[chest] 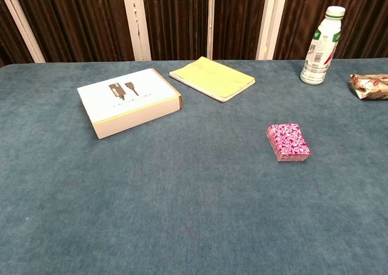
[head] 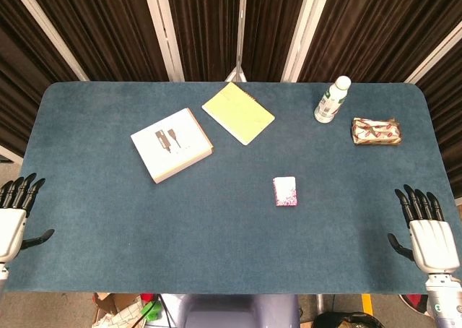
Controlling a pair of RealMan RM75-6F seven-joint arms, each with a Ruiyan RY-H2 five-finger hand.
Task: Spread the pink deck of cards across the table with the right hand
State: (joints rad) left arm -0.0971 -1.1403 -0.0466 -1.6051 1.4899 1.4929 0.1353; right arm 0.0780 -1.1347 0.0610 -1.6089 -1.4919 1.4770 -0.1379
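Observation:
The pink deck of cards lies as one neat stack on the blue table, right of centre; the chest view shows the pink deck squared up, patterned back upward. My right hand hovers at the table's near right edge, fingers apart, holding nothing, well to the right of the deck. At the near left edge hovers my left hand, fingers likewise spread and empty. Neither hand appears in the chest view.
A white box lies left of centre, with a yellow notepad behind it. At the back right stand a white bottle and a patterned packet. The blue table is bare around the deck.

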